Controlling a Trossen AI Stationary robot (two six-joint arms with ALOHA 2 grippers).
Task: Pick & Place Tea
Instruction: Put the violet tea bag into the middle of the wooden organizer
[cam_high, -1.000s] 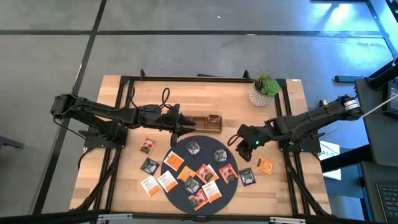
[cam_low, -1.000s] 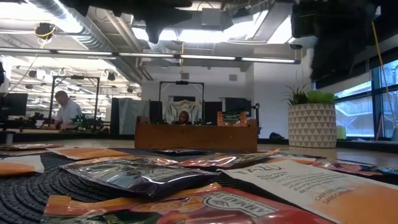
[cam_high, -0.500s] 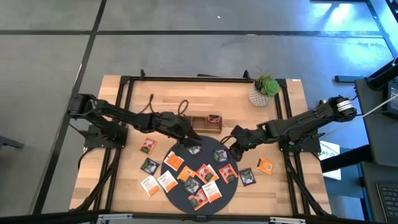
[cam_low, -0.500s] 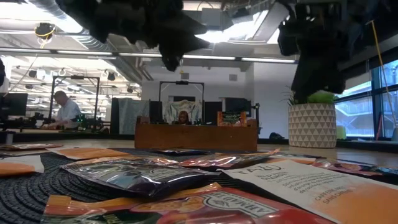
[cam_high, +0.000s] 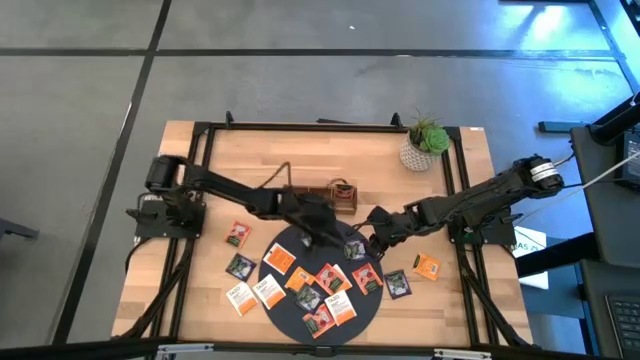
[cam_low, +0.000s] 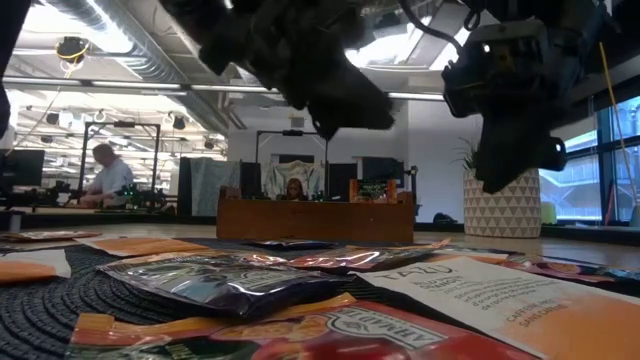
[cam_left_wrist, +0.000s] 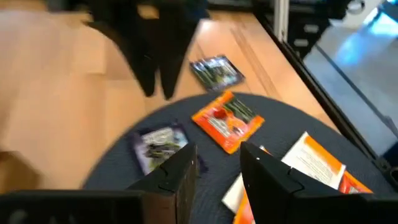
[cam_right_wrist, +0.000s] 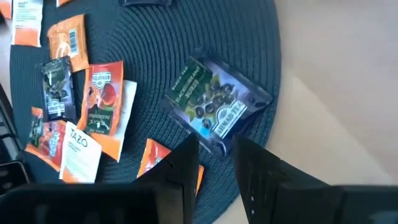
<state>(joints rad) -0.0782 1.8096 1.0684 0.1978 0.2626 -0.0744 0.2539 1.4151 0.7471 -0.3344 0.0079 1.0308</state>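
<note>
Grippers hover spread over the dark mat (cam_high: 365, 300): right gripper (cam_right_wrist: 214, 163) above a black sachet (cam_right_wrist: 219, 106), left gripper (cam_left_wrist: 217, 168) nearby; crowded arms risk colliding, or snagging neighbouring tea

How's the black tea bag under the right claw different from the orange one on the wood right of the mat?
The black sachet lies on the mat; the orange sachet on bare table. The black one is dark, the orange one bright. The right gripper hangs over the black one, jaws open; none nears the orange one. Both are small, flat squares.
</note>
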